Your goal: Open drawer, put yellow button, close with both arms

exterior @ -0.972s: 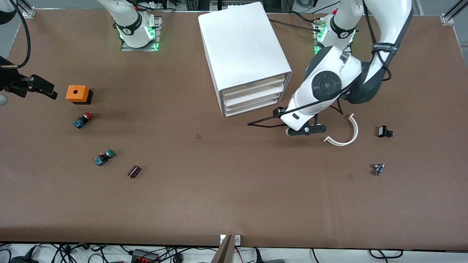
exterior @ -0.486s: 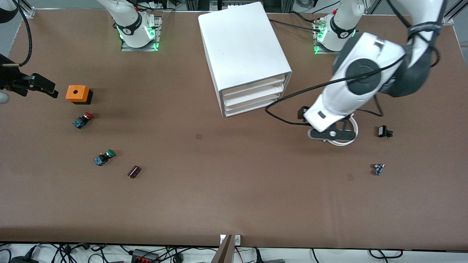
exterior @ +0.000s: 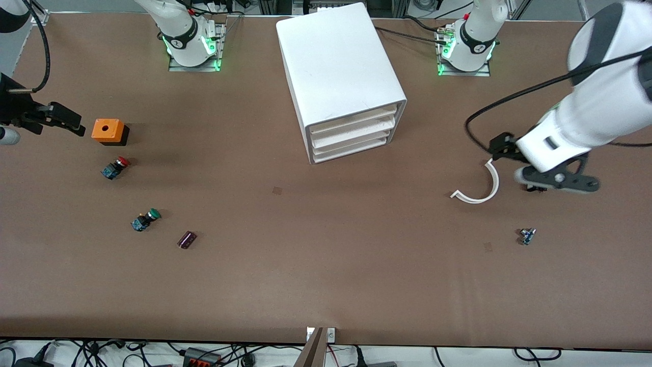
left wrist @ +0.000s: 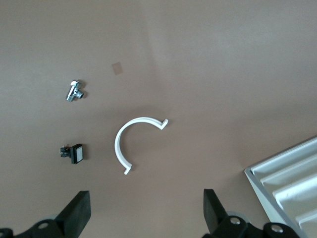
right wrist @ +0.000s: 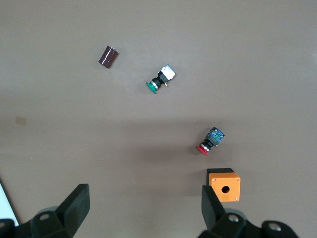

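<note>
Right end effector (exterior: pixel 63 120) hangs released, empty, over the table edge at the right arm's end, beside the orange box (exterior: pixel 108 130). Drawer cabinet (exterior: pixel 351 135): all drawers shut. Left end effector (exterior: pixel 558 181) released, empty, over the table beside the white arc (exterior: pixel 484 193). Yellow button: not seen in any view.

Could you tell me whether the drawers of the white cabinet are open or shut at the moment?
Shut: all drawer fronts of the white drawer cabinet sit flush with its frame, none pulled out.
</note>
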Controlling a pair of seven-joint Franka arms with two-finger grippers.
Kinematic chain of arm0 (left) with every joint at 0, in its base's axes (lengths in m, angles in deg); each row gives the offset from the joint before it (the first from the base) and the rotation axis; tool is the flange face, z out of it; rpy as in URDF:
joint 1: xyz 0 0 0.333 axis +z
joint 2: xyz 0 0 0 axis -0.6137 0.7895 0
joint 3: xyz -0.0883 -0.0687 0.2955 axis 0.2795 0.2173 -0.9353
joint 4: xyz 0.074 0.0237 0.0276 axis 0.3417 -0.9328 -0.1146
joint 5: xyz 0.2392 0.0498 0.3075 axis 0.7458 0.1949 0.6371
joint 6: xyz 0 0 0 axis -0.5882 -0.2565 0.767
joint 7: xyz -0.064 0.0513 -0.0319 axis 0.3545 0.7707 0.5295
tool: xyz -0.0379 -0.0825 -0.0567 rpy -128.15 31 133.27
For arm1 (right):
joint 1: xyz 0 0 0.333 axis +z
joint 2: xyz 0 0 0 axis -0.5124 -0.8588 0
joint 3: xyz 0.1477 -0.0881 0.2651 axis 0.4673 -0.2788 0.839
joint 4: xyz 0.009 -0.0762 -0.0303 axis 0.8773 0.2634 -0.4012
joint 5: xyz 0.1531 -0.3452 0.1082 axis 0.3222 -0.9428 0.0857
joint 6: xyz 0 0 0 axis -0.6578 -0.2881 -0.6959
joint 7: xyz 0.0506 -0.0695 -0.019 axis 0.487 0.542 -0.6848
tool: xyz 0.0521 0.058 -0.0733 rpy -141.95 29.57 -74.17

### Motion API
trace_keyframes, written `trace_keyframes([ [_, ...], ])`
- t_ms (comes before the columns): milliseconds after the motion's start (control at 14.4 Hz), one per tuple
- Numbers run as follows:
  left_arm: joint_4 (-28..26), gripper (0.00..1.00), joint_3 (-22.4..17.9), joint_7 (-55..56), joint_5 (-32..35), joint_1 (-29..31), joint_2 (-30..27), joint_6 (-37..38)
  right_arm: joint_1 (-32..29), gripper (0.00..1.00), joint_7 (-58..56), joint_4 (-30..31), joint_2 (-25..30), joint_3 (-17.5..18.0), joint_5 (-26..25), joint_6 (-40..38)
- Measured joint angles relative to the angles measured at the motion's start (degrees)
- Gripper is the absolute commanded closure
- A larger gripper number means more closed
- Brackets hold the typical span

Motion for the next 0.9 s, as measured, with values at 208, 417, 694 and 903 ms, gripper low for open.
trace_keyframes([
  [208,-7.7,0.0,-8.8,-2.4,-1.7,-5.5,-7.9,-4.4,0.0,0.0,0.0,0.1,0.0,0.0,0.0,0.1],
  [417,-14.0,0.0,-9.8,-2.4,-1.7,-6.2,-14.0,-6.8,0.0,0.0,0.0,0.1,0.0,-0.1,0.0,0.0],
  [694,-15.4,0.0,-10.5,-2.4,-1.8,-6.0,-15.5,-6.9,0.0,0.0,0.0,0.1,0.0,-0.1,0.0,0.4],
  [903,-15.5,0.0,-10.4,-2.3,-1.8,-6.0,-15.5,-6.9,0.0,0.0,-0.1,1.0,0.3,-0.1,0.0,1.8],
])
